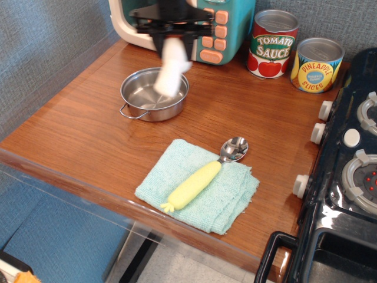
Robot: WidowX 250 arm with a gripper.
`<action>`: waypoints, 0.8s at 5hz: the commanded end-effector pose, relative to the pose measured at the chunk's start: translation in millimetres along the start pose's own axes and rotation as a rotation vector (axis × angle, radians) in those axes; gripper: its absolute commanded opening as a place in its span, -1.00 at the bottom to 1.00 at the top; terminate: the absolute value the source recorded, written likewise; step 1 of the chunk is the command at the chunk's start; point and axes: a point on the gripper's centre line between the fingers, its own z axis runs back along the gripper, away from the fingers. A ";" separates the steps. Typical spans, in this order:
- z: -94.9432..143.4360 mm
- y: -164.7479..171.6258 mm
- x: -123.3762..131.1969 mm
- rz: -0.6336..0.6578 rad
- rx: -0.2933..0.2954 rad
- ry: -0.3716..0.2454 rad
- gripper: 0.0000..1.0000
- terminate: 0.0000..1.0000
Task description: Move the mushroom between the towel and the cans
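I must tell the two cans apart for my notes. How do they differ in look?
The tomato can has a red and green label; the pineapple can has a yellow and blue one. The tomato can stands farther back and left; the pineapple can is nearer the stove. Both stand upright with silver tops.

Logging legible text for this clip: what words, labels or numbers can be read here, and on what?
"TOMATO SAUCE": on the red and green can.
"PINEAPPLE SLICES": on the yellow and blue can; a small line between the two words is too small to read.
Toy microwave keypad: the buttons show no readable marks.
Stove knobs: no readable markings.
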 end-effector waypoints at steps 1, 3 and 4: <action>-8.8 -79.4 -21.9 -0.141 -0.084 0.059 -1.00 -1.00; -31.1 -96.2 -24.2 -0.139 -0.086 0.107 -1.00 -1.00; -26.6 -95.6 -23.8 -0.152 -0.089 0.099 1.00 -1.00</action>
